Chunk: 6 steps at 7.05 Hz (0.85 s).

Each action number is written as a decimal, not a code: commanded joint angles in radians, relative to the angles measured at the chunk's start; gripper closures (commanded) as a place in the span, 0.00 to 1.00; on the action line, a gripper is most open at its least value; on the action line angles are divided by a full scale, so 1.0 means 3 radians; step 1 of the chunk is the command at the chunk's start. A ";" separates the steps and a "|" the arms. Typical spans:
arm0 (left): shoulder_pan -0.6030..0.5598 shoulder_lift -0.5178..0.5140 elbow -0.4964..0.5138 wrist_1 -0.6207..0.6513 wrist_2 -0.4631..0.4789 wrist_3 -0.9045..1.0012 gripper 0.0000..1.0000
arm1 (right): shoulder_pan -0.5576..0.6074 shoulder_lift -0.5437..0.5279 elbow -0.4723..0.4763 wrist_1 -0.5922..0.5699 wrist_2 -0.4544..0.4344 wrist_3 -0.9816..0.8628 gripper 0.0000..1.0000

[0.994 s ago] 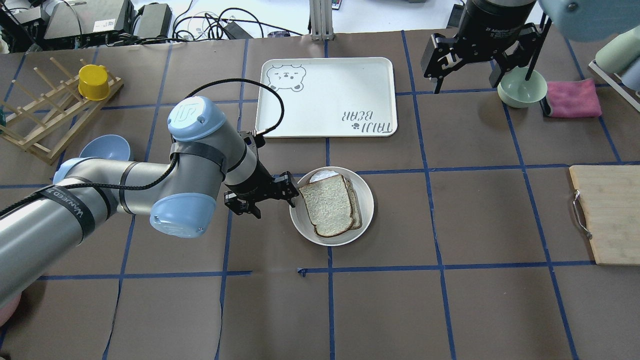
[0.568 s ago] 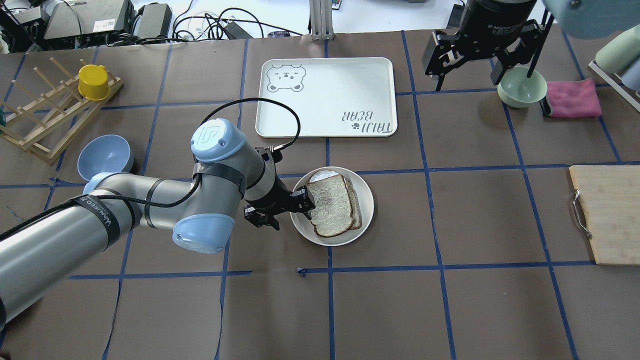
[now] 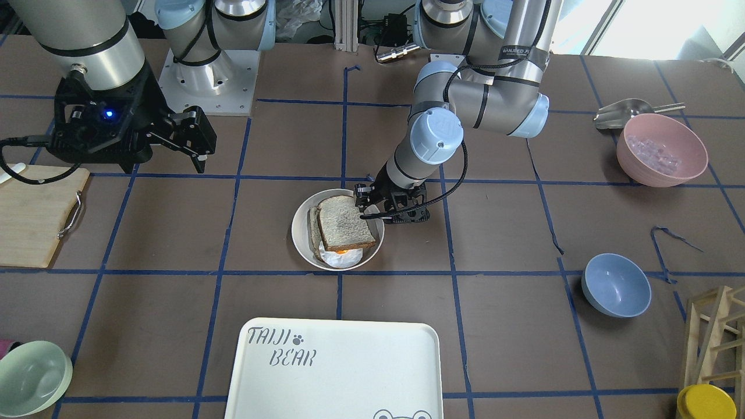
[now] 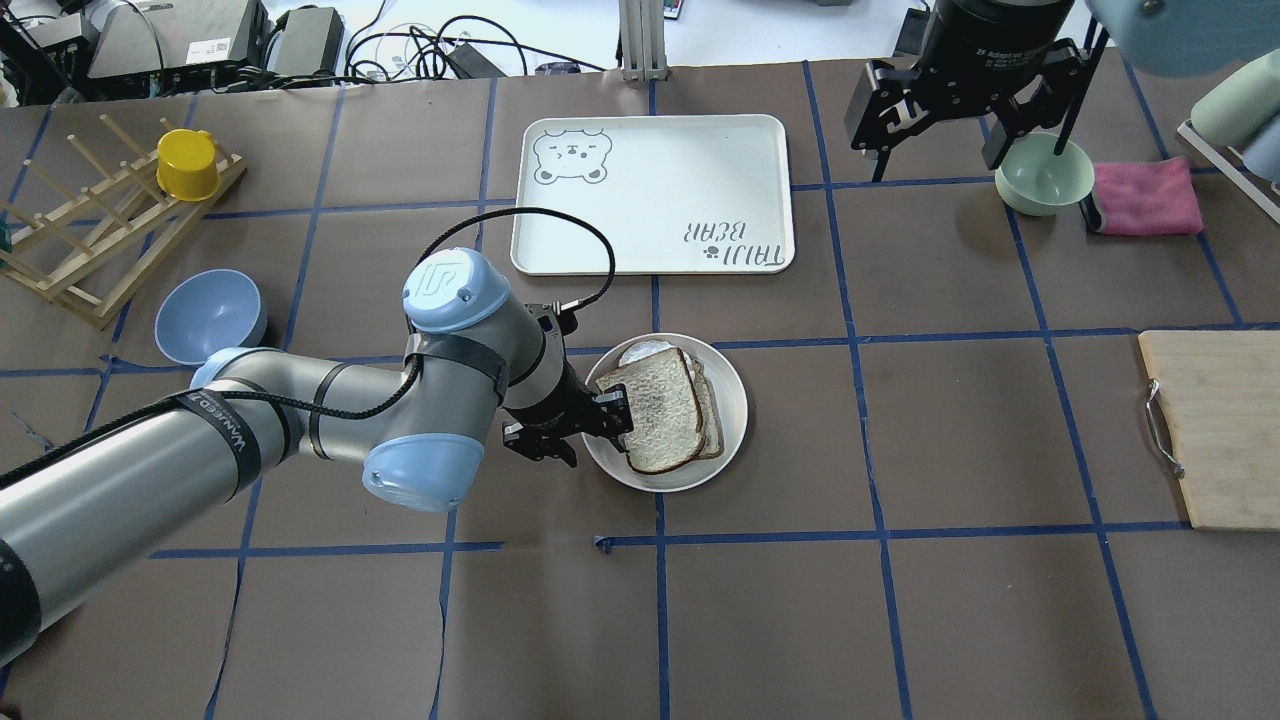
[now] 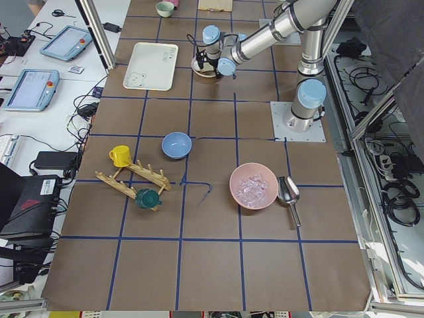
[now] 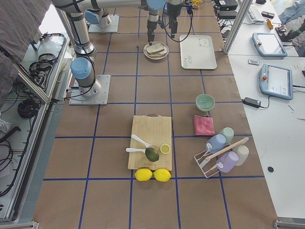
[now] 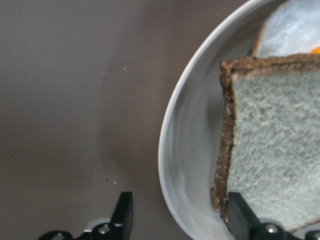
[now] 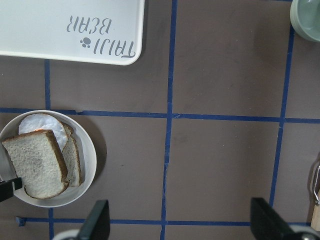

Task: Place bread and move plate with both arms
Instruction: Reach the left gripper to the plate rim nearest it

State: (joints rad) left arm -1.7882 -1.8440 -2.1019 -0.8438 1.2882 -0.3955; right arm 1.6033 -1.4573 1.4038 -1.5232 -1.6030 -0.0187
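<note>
My left arm (image 4: pixel 150 470) comes in low from my left side, the forearm stretched out over the tabletop (image 4: pixel 900 600) and the wrist bent so that the left tool (image 4: pixel 578 430) points down at the near-left edge of the plate (image 4: pixel 735 400). Its jaws stand apart and grip nothing. In the wrist view one finger hangs outside the rim, over bare tabletop, and the other inside it, at the dark crust of the bread (image 4: pixel 660 410), so the rim runs between them. I cannot tell whether either finger touches plate or bread. The plate sits near the middle of the tabletop. The bread lies flat on it as the top slice, its rounded end toward me. A second slice (image 4: pixel 712 415) peeks out from under its right side. A white piece (image 4: pixel 645 350) with an orange spot shows at the far edge of the plate. Beyond the plate, apart from it, lies the tray (image 4: pixel 650 200) with the bear drawing. My right arm (image 3: pixel 81 29) holds the right tool (image 4: pixel 940 155) raised high on my right side, pointing down. Its jaws are spread wide and empty, well away from the plate, with the green bowl (image 4: pixel 1040 180) below it farther out.
</note>
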 commanded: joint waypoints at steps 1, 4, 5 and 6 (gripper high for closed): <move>0.0024 0.0001 0.0016 0.0000 0.0011 0.0075 0.44 | -0.0006 0.0000 0.0004 0.0005 0.0000 -0.0004 0.00; 0.0106 0.0021 0.0016 -0.0030 0.0022 0.0086 0.42 | -0.0006 0.0000 0.0010 0.0005 0.0000 -0.0004 0.00; 0.0106 -0.0025 0.0001 -0.0030 0.0016 0.0081 0.42 | -0.0011 0.0005 0.0010 0.0005 0.0005 -0.0004 0.00; 0.0106 -0.0060 0.0016 -0.0015 -0.0019 0.0020 0.42 | -0.0011 0.0005 0.0010 0.0005 0.0005 0.0001 0.00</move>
State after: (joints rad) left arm -1.7571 -1.8498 -2.0988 -0.8517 1.2910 -0.3755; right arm 1.6005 -1.4562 1.4066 -1.5217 -1.6020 -0.0196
